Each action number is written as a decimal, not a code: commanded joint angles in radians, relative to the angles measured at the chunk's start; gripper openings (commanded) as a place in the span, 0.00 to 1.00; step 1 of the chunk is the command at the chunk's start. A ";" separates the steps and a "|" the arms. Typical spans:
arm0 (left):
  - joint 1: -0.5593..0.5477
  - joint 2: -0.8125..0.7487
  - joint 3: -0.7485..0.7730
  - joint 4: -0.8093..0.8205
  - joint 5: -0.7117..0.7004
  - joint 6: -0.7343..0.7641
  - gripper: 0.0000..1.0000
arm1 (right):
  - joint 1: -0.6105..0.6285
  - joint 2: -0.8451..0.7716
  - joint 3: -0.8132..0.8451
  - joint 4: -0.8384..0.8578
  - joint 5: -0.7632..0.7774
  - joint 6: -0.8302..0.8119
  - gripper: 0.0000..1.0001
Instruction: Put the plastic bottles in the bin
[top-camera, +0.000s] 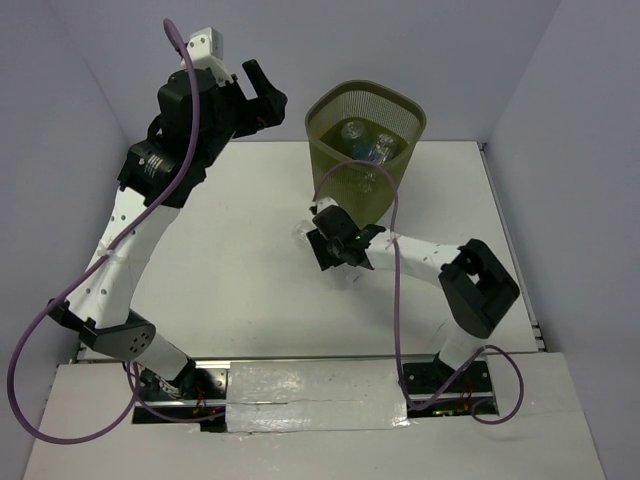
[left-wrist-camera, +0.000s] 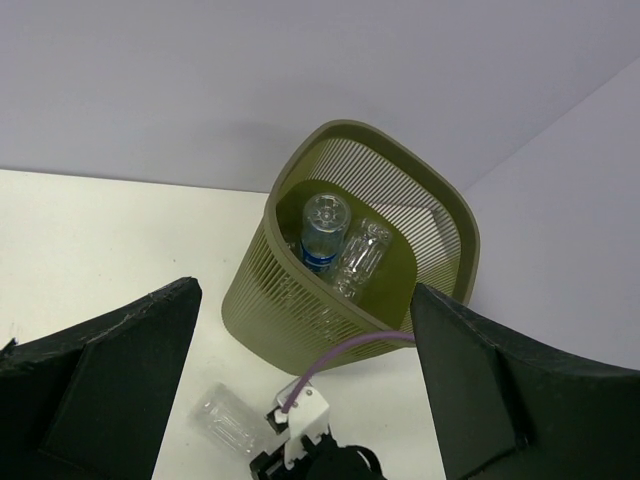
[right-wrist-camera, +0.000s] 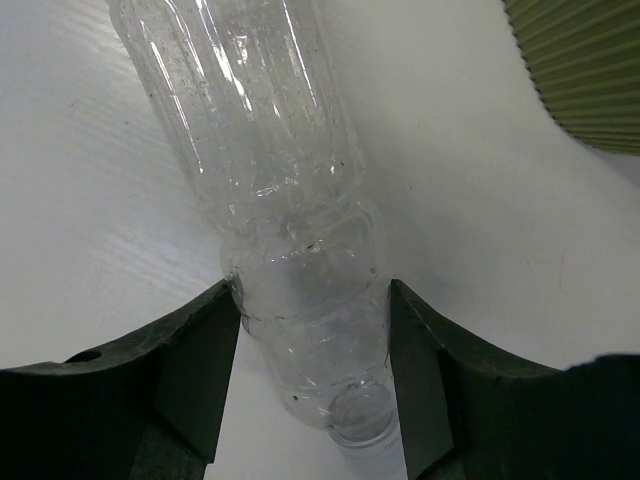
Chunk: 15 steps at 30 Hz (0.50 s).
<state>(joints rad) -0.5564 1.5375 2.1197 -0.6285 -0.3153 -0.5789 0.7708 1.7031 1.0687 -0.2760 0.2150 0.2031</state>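
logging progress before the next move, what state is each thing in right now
bin: upright, bottles inside
blue-label bottle: in the bin
clear bottle: in the bin, beside it
bottle on the table: lying down, gripped
left pincer: open, empty
right pincer: shut on that bottle

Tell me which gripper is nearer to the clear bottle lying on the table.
Right. The right gripper is closed on the clear bottle, which lies on the table. The left gripper hangs open, raised, left of the bin, well away from that bottle.
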 joint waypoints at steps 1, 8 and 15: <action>0.007 -0.005 0.013 0.030 -0.018 0.008 0.99 | 0.031 -0.155 0.011 -0.057 0.067 0.006 0.50; 0.073 -0.020 0.020 0.007 -0.054 0.001 0.99 | 0.032 -0.451 0.147 -0.152 0.135 -0.036 0.50; 0.131 -0.083 -0.047 0.033 -0.016 -0.027 0.99 | -0.039 -0.502 0.371 -0.118 0.308 -0.077 0.51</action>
<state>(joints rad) -0.4343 1.5105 2.0850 -0.6365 -0.3428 -0.5838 0.7689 1.1854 1.3598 -0.4129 0.4129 0.1535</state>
